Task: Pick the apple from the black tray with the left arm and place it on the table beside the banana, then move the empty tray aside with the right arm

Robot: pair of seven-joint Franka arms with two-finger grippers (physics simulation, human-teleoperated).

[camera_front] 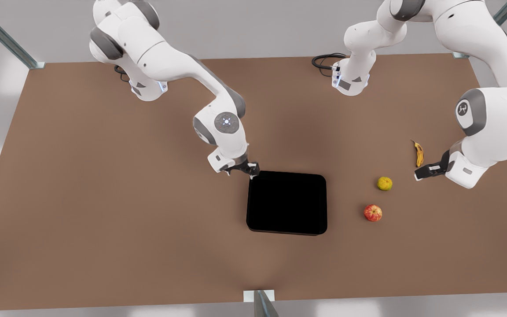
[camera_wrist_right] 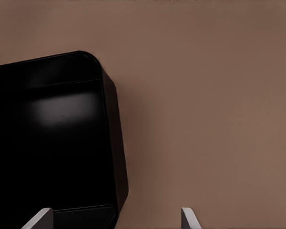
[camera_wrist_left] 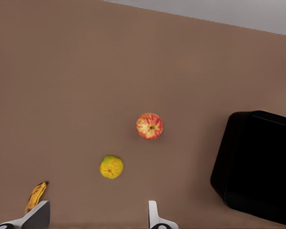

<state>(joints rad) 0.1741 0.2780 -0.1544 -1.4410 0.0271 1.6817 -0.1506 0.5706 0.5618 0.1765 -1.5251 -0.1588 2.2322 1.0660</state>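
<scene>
Lengthwise, banana (camera_front: pixel 419 153) front-to-back on table (camera_front: pixel 104 198), dark stem tip away.

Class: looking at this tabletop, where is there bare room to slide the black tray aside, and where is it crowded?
The widest bare stretch of table lies at the front view's left of the black tray, below the right gripper at the tray's corner. It is crowded on the tray's other side: apple, yellow-green fruit, banana and open left gripper.
</scene>
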